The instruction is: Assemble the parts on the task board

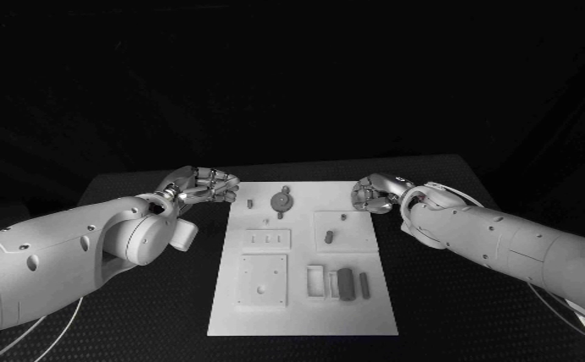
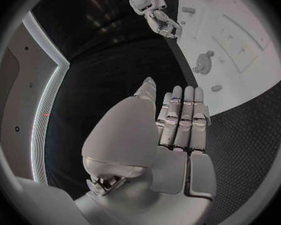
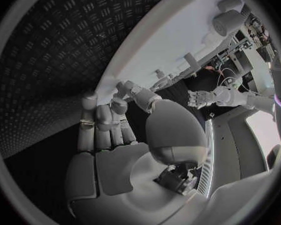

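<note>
Task board point(image 1: 305, 294) with three upright parts point(image 1: 347, 283) near its front edge, left hand point(image 1: 201, 186) and right hand point(image 1: 378, 193) both empty, fingers apart

The scene is dim, and the room behind the textured black table point(image 1: 439, 311) falls to near-total darkness. Light lands from above on the flat white rectangular task board point(image 1: 305, 311), the brightest surface, where the small dark parts throw only short, soft shadows. Beside that board, the white arm shells show gentle highlights without harsh glare. Both wrist views are fisheye circles in dark frames; the board's edges bow strongly toward their rims, and the detail there turns soft and washed out.
</note>
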Tool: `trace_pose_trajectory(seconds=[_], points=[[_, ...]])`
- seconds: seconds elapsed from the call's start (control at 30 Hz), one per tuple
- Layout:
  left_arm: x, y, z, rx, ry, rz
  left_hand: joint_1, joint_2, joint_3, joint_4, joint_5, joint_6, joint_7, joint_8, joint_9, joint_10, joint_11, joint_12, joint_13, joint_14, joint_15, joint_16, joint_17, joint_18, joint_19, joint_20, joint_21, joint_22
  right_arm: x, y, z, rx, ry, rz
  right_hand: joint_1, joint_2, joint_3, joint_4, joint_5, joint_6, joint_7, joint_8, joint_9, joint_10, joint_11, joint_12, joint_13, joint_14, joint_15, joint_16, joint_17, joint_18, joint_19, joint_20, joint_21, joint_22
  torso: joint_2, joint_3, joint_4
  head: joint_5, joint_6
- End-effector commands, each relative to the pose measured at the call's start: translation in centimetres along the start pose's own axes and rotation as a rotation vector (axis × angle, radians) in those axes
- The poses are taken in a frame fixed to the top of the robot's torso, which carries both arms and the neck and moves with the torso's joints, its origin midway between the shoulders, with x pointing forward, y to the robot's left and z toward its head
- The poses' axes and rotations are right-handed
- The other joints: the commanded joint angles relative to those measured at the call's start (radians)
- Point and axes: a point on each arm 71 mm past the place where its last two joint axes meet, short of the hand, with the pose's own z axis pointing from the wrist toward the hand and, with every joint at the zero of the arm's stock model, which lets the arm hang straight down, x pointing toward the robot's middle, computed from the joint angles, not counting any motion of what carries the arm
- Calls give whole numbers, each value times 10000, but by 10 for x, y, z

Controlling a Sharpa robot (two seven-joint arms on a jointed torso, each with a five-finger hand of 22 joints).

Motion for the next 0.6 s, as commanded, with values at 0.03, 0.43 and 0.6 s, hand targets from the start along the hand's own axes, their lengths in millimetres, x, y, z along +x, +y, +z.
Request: trace_pose_trajectory(seconds=[0.03, 0.43, 0.6], points=[[2, -1, 0, 113, 167, -3, 43, 21, -35, 1, 9, 23, 27, -19, -14, 0, 36, -36, 12, -14, 12, -51, 19, 44, -4, 21, 26, 17, 3, 2, 0, -143, 197, -54, -13, 88, -7, -80, 16, 1958, -101, 46, 20, -185, -248, 44, -11, 13, -90, -1, 15, 126, -25, -17, 65, 162, 0, 0, 0, -13, -11], [2, -2, 0, 125, 177, -3, 49, 29, -33, 0, 9, 24, 22, -21, -16, 4, 34, -41, 17, -16, 10, -57, 28, 45, -5, 20, 25, 23, 3, 3, 1, -157, 116, -49, -139, 99, -21, -101, 18, 2171, -199, 164, 131, -120, -335, 63, -25, 51, -149, 9, 20, 126, 11, -13, 78, 156, 0, -4, 3, -38, -54], [2, -1, 0, 111, 163, 18, 51, 42, -30, 2, 9, 36, 12, -15, -14, 13, 30, -40, 23, -11, 9, -58, 37, 45, -5, 20, 25, 28, 2, 3, 1, -93, -7, -29, -190, 123, -11, -95, 19, 2294, -259, 241, 212, -54, -392, 87, -28, 95, -186, 30, 27, 126, 54, -27, 97, 155, -2, -1, 2, -31, -62]])
